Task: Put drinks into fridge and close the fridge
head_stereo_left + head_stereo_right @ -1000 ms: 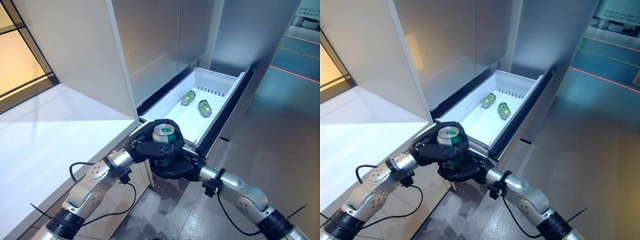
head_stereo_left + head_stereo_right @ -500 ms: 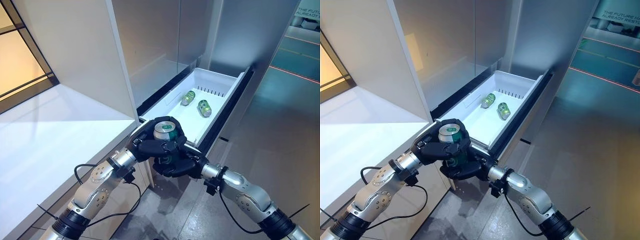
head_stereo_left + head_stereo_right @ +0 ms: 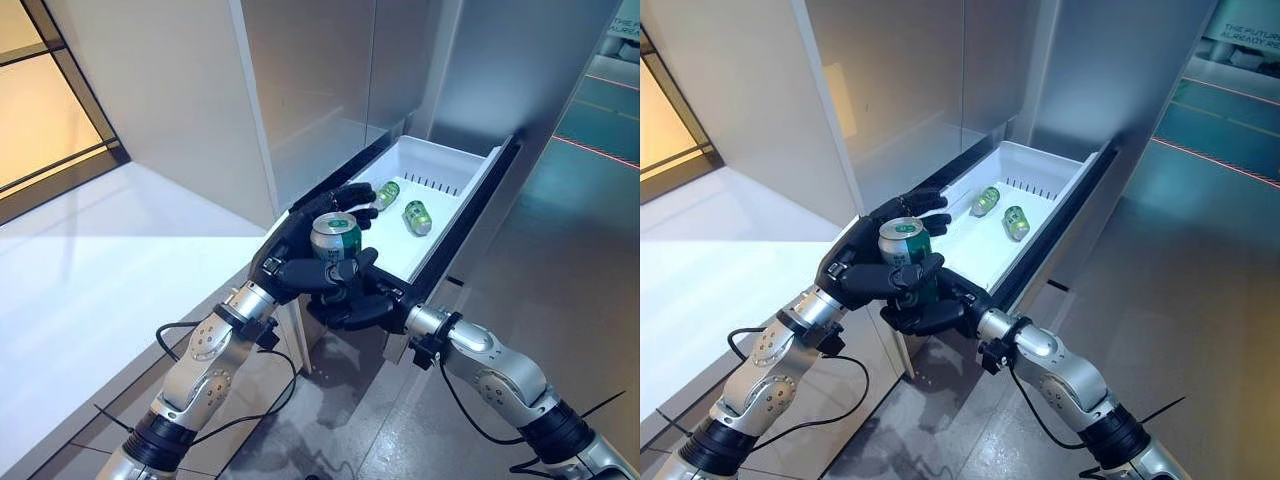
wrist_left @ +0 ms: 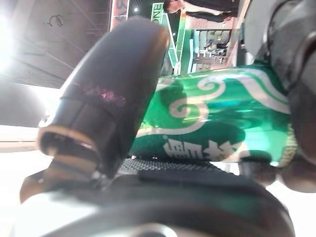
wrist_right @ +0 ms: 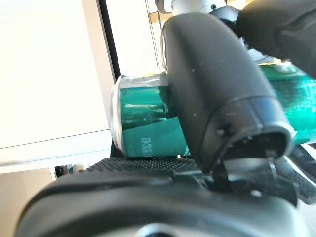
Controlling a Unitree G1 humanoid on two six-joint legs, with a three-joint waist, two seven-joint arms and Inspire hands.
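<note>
At the near corner of the open fridge drawer point(image 3: 440, 175), one upright green can point(image 3: 335, 238) sits between two hands: the left hand point(image 3: 300, 250) is opening to let go of it at 9 o'clock, the right hand point(image 3: 355, 305) cups it from 5 o'clock. Farther in, two more cans point(image 3: 400, 205) lie on their sides.

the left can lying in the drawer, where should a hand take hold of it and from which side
Grip the left can round the middle of its body, coming down from above. It lies on its side in the open drawer, so its curved wall faces up, and the drawer walls block a low approach. The other lying can sits apart from it, leaving room for fingers, I think.
</note>
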